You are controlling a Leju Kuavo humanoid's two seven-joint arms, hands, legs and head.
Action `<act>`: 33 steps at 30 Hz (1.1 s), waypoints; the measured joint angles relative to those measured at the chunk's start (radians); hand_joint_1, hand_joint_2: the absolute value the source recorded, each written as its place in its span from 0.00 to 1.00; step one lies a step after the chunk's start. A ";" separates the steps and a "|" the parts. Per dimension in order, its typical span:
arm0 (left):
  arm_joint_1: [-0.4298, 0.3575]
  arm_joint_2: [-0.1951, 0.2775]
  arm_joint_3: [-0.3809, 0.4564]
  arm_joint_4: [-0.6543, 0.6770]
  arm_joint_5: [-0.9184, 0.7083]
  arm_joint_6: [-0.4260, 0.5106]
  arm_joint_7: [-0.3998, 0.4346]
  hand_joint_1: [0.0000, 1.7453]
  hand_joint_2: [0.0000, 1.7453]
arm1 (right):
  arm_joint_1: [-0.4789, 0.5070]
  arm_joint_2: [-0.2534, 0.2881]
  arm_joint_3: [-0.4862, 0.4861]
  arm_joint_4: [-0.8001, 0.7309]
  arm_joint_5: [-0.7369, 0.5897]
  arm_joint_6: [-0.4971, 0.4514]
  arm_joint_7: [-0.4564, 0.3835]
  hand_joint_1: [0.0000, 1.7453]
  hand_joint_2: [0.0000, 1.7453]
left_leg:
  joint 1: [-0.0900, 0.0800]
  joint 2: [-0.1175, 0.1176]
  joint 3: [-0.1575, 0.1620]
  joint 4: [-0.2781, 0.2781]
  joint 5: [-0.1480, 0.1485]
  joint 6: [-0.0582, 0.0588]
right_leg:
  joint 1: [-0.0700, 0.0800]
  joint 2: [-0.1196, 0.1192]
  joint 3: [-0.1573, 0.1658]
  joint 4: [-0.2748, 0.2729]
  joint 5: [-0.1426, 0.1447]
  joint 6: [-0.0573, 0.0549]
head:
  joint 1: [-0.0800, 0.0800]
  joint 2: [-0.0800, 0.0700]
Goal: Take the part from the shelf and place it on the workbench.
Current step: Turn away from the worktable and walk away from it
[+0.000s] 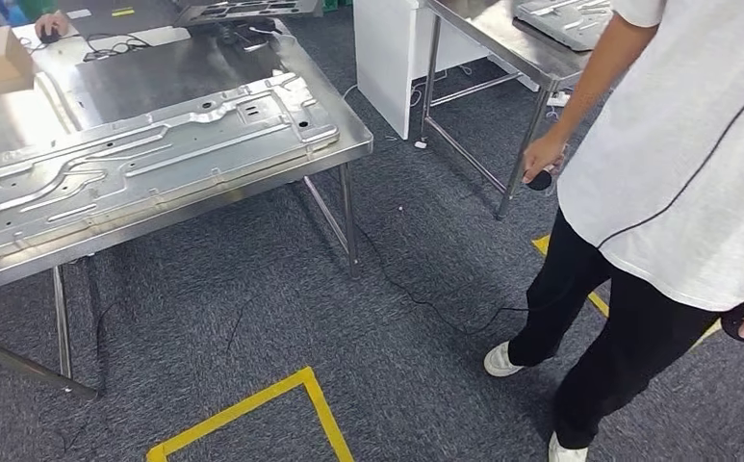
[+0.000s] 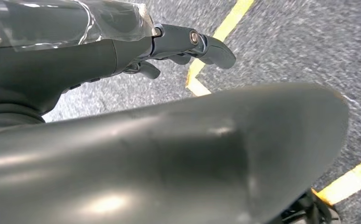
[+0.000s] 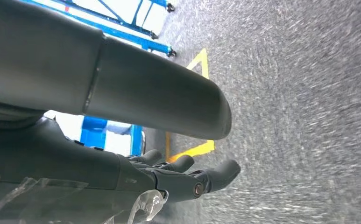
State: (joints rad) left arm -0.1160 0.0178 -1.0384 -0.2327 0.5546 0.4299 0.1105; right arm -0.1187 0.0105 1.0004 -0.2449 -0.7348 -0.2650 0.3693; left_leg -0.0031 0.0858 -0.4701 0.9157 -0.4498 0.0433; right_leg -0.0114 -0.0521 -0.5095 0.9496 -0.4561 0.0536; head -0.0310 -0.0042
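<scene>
Head view shows us the large stamped silver metal part (image 1: 146,159) lying on the steel workbench (image 1: 21,260); our left hand (image 2: 187,44) and right hand (image 3: 183,177) hang loosely spread, holding nothing, so placing looks done.

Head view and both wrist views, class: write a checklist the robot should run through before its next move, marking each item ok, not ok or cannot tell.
1. Left hand holds nothing: ok.
2. Right hand holds nothing, fingers apart: ok.
3. Part lies flat on the workbench: ok.
4. Person stands close on the right: not ok.
5. Cable trails across the floor: not ok.
6. Shelf position: cannot tell.
</scene>
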 joint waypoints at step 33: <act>0.002 0.004 -0.010 0.000 0.045 0.041 -0.042 0.00 0.00 | 0.000 0.011 -0.012 0.005 -0.001 -0.017 -0.043 0.00 0.00 | -0.011 0.023 -0.001 0.003 -0.001 0.000 | 0.003 0.007 -0.001 -0.018 0.011 -0.011 | 0.000 0.000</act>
State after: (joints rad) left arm -0.1141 0.0219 -1.0487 -0.2327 0.5998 0.4711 0.0687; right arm -0.1190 0.0211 0.9884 -0.2401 -0.7355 -0.2822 0.3263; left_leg -0.0141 0.1091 -0.4714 0.9186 -0.4506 0.0433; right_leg -0.0080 -0.0450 -0.5106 0.9313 -0.4456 0.0430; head -0.0306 -0.0042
